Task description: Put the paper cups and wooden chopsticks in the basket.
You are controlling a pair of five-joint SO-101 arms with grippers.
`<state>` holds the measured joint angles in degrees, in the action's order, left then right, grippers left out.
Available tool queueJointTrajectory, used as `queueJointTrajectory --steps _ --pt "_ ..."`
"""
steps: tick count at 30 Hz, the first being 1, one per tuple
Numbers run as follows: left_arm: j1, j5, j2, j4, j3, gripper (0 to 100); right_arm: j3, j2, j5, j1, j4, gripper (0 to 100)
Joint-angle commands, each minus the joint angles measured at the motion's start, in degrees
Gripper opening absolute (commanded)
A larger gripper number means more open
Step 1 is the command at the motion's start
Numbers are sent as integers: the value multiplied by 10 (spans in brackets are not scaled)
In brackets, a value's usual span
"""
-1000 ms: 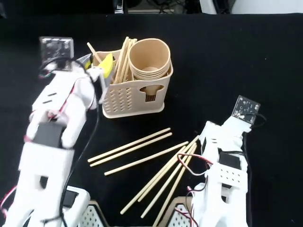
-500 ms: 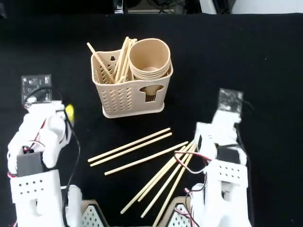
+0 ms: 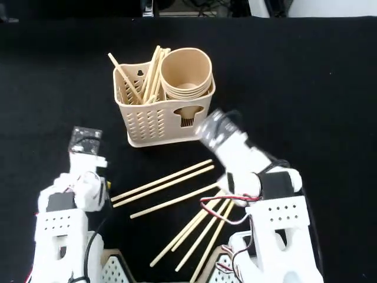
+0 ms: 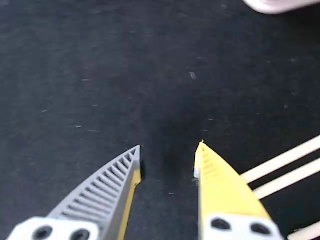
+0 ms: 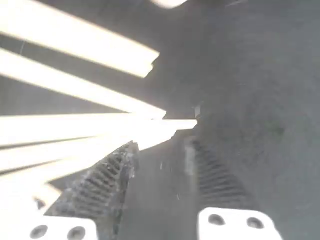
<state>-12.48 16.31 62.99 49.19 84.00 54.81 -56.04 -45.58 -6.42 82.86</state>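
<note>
A beige slotted basket (image 3: 154,121) stands at the table's middle back. Stacked paper cups (image 3: 185,72) fill its right half and several wooden chopsticks (image 3: 148,73) lean in its left half. More loose chopsticks (image 3: 171,200) lie fanned on the black cloth in front of it. My left gripper (image 4: 170,149) hangs open and empty over bare cloth, just left of the two leftmost chopsticks (image 4: 280,161). My right gripper (image 5: 160,147) is open low over the cloth, with the chopstick ends (image 5: 172,124) just past its fingertips. The right arm (image 3: 244,162) covers that end of the fan.
The basket's base (image 4: 280,4) shows at the edge of the left wrist view. Both arm bases (image 3: 265,247) sit at the near table edge. Black cloth (image 3: 306,88) stretches open to the right of the basket and behind it.
The left arm has drawn back from the basket to the near left and come down low. The right arm has swung left and forward over the chopsticks' right ends.
</note>
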Motion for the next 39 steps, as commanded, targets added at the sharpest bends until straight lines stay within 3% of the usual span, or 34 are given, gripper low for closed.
queueJointTrajectory --steps 1,4,6,12,22,30,39 --pt "13 -25 -3 -25 4 188 13 -5 -219 20 29 208" --pt "15 -24 -3 -26 5 188 55 -4 -331 25 18 184" --pt "14 -23 -3 -26 5 188 80 -4 -362 25 1 196" --pt "13 -25 -3 -26 6 188 123 -2 -362 25 -60 345" --pt "13 -25 -3 -26 7 188 161 -2 -328 -82 -78 311" --pt "13 -24 -3 -26 7 188 163 -1 -320 -111 -88 309" --pt "13 -24 -3 -26 7 188 196 -1 -222 -181 -134 309"
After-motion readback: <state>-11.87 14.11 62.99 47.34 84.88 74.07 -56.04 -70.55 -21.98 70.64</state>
